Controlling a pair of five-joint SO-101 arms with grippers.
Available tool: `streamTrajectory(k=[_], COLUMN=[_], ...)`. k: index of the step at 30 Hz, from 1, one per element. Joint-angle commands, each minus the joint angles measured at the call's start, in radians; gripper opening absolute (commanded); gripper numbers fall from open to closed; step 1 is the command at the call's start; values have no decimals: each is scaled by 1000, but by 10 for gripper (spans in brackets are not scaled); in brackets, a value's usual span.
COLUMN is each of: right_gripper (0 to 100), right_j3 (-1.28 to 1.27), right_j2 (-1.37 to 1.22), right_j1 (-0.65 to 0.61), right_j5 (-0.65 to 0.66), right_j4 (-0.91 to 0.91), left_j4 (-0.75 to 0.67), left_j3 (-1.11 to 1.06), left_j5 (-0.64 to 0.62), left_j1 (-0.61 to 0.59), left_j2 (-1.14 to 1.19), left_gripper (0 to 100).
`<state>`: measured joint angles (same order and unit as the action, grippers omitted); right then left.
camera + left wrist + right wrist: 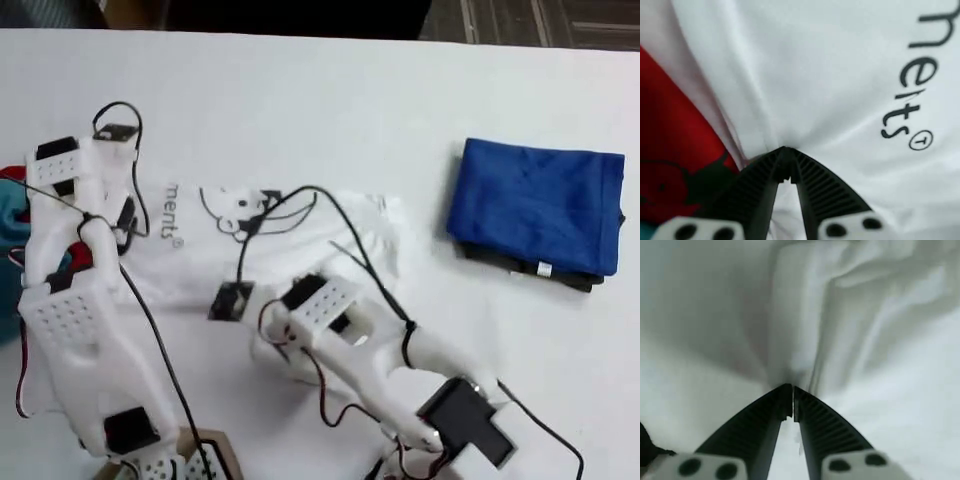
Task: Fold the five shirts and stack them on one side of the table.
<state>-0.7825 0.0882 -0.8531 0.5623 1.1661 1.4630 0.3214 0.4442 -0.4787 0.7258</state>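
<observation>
A white shirt (pixel 270 240) with black print lies spread in the middle of the table. My left gripper (pixel 786 159) is shut on its cloth near the printed letters, at the shirt's left edge; the white shirt (pixel 840 75) bunches into its fingertips. My right gripper (pixel 792 396) is shut on a fold of the white shirt (pixel 865 330) at its near edge. In the high view the left arm (pixel 75 250) stands over the shirt's left side and the right arm (pixel 340 330) over its front edge. A folded blue shirt (pixel 538 205) tops a stack at the right.
A dark folded shirt (pixel 530 268) shows under the blue one. A red shirt (pixel 675 150) and a bit of teal cloth (pixel 10 220) lie at the table's left edge beside the left arm. Black cables (pixel 300 215) cross the white shirt.
</observation>
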Motion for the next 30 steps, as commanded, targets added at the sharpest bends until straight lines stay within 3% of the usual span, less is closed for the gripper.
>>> streamTrajectory(k=[1, 10, 17, 24, 28, 30], right_gripper=[21, 28, 159, 148, 20, 26], right_j3=[2, 18, 98, 94, 94, 94], right_j2=[51, 50, 48, 48, 47, 50], right_j1=[-35, 33, 130, 131, 133, 133], right_j5=[3, 9, 11, 11, 11, 11], right_j4=[-1, -10, -4, -10, -24, -25], left_j4=[-40, -38, -38, -38, -38, -38], left_j3=[19, 19, 19, 19, 19, 19], left_j5=[-5, -5, -5, -5, -5, -5], left_j1=[-6, -6, -6, -6, -6, -6], left_j2=[12, 17, 18, 18, 18, 18], left_gripper=[27, 27, 27, 27, 27, 27])
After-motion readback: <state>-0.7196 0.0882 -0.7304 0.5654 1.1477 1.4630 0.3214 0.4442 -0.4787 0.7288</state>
